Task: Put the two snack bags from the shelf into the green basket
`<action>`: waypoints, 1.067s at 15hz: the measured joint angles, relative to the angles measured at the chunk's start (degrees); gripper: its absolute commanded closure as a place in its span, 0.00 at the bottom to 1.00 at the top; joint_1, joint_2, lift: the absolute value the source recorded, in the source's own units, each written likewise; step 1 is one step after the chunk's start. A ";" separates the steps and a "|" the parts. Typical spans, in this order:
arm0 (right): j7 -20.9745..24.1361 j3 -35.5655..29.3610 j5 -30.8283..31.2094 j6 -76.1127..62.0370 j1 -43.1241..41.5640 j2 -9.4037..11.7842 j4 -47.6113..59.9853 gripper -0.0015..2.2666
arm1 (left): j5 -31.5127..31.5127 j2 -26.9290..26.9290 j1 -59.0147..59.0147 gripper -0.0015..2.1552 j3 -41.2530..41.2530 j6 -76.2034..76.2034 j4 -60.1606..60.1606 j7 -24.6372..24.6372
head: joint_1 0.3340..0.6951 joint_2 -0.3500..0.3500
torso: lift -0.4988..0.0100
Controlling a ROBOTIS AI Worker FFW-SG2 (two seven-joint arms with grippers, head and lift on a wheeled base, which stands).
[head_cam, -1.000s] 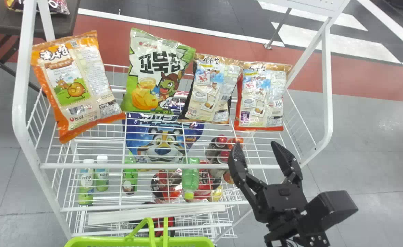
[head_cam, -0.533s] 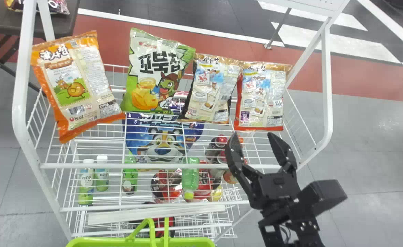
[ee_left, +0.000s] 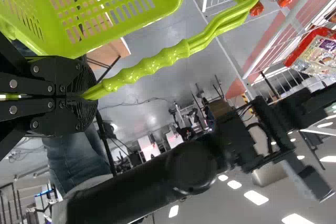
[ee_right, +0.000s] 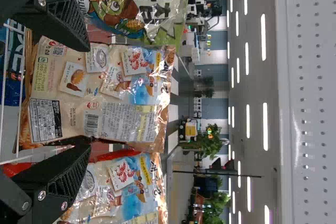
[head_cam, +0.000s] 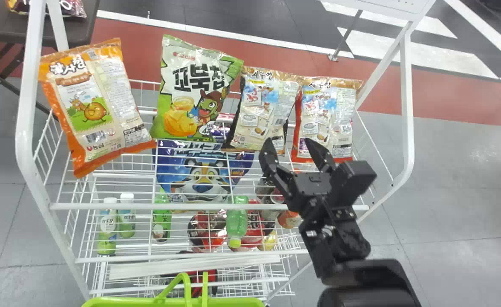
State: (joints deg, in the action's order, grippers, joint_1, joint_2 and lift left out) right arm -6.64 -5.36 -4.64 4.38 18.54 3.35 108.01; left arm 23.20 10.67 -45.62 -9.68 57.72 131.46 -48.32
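My right gripper (head_cam: 292,147) is open just in front of the two right-hand snack bags, the brown-edged bag (head_cam: 259,111) and the red-edged bag (head_cam: 326,115), both standing on the top shelf. In the right wrist view, the open right gripper (ee_right: 84,95) has the brown-edged bag (ee_right: 105,93) beyond its gap, not touched as far as I can tell; its lower finger overlaps the red-edged bag (ee_right: 121,187). The green basket (head_cam: 174,302) is at the bottom of the head view. In the left wrist view, my left gripper (ee_left: 84,95) is shut on the basket's handle (ee_left: 152,65).
On the white wire shelf (head_cam: 191,206) also stand a green turtle bag (head_cam: 195,91) and an orange bag (head_cam: 95,106). Bottles, cups and a blue bag (head_cam: 201,175) lie on levels below. White posts (head_cam: 407,106) frame both sides.
The right gripper has moved forward and to the left, from over the shelf's front right part to the lower edges of the two right-hand bags, staying open. The basket has barely shifted.
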 measured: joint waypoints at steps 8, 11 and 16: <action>-0.04 2.48 1.62 1.25 -14.12 1.21 -14.55 0.08 | 0.00 -0.79 0.07 0.88 1.63 0.13 -1.31 0.33 | 1.00 0.00 | 0.96; 0.06 3.26 2.84 1.14 -16.88 1.22 -18.22 0.18 | 0.10 -0.90 0.19 0.88 2.08 -0.08 -1.53 -0.11 | 1.00 0.00 | 0.96; -2.56 3.57 3.18 0.57 -19.01 1.43 -20.88 0.99 | 0.78 -0.86 0.52 0.88 2.51 0.06 -1.76 -0.20 | 1.00 0.00 | 0.96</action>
State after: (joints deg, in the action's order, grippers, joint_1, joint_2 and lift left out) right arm -9.19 -1.80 -1.46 4.96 -0.47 4.77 87.13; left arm 23.98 9.81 -45.10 -7.17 57.78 129.70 -48.52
